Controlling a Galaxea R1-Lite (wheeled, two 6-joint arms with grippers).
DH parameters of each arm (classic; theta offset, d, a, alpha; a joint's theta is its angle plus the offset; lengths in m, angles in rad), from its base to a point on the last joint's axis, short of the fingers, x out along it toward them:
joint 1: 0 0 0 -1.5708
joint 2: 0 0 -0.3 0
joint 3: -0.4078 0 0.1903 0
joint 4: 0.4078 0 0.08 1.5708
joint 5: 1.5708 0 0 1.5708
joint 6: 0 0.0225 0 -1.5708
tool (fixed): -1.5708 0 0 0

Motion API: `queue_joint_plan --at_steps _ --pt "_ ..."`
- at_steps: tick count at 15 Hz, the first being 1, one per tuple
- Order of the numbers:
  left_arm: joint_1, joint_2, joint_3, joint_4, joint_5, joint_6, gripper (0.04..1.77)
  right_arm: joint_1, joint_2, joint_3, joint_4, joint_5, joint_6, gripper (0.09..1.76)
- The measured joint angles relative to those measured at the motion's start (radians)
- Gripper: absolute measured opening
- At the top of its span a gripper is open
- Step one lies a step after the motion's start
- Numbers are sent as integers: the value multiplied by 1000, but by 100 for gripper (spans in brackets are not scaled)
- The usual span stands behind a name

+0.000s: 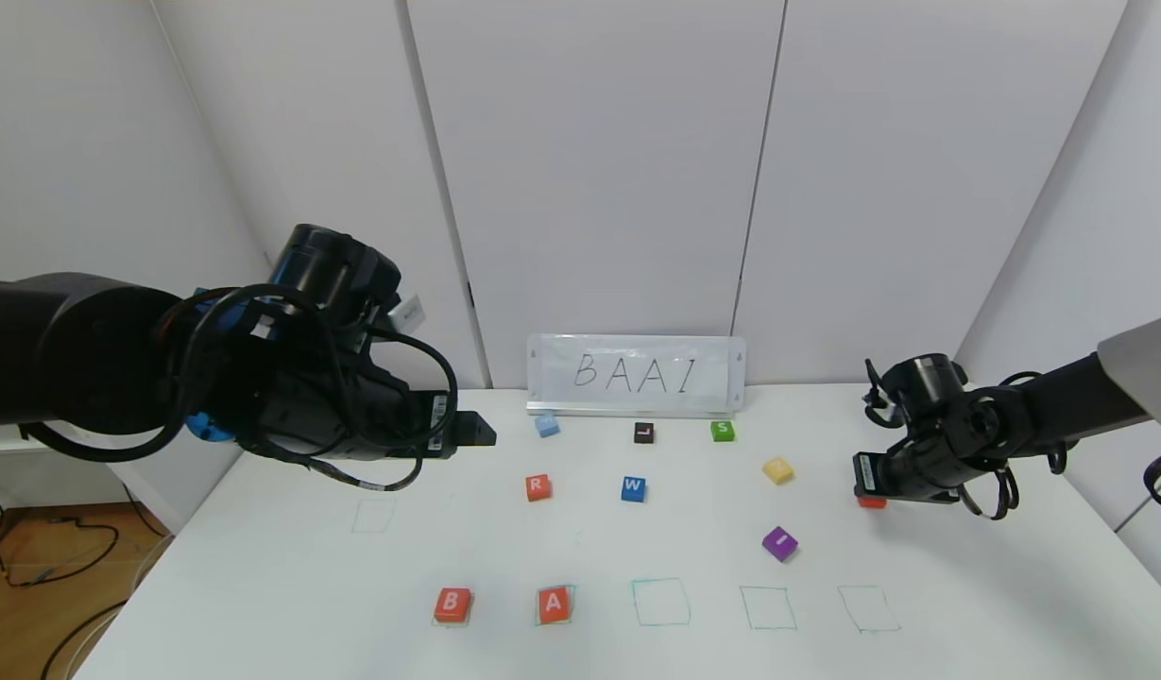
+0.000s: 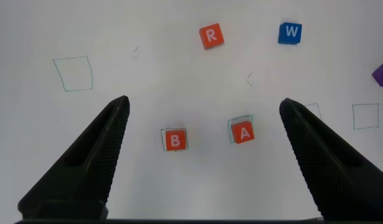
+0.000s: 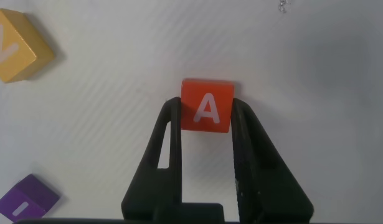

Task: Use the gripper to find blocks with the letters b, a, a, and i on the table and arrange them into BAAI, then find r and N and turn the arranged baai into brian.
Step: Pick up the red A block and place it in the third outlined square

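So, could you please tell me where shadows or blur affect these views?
Head view: the right gripper casts a soft shadow on the table. Right wrist view: the A block is sharp. Left wrist view: the near fingers look soft-edged.

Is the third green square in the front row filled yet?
No: the third green square is bare, with only the B block and an A block placed.

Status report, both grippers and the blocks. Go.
Right gripper shut on second A block, far right of table. Left gripper open, hovering. B and first A placed. Path clear.
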Motion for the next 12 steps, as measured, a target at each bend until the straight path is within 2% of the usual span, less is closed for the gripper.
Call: queue_joint_plan --at_steps 3,6,8,12 --pt "0 -3 0 0 0 0 172 10 -27 11 17 -1 3 53" --pt "-2 -9 -2 -1 0 -1 172 28 -88 23 107 -18 5 53" --pt "-2 -16 -4 0 -2 -3 172 47 -144 52 120 -21 8 53" --pt "-7 -37 -11 0 -4 -9 172 163 -256 108 161 -71 97 53"
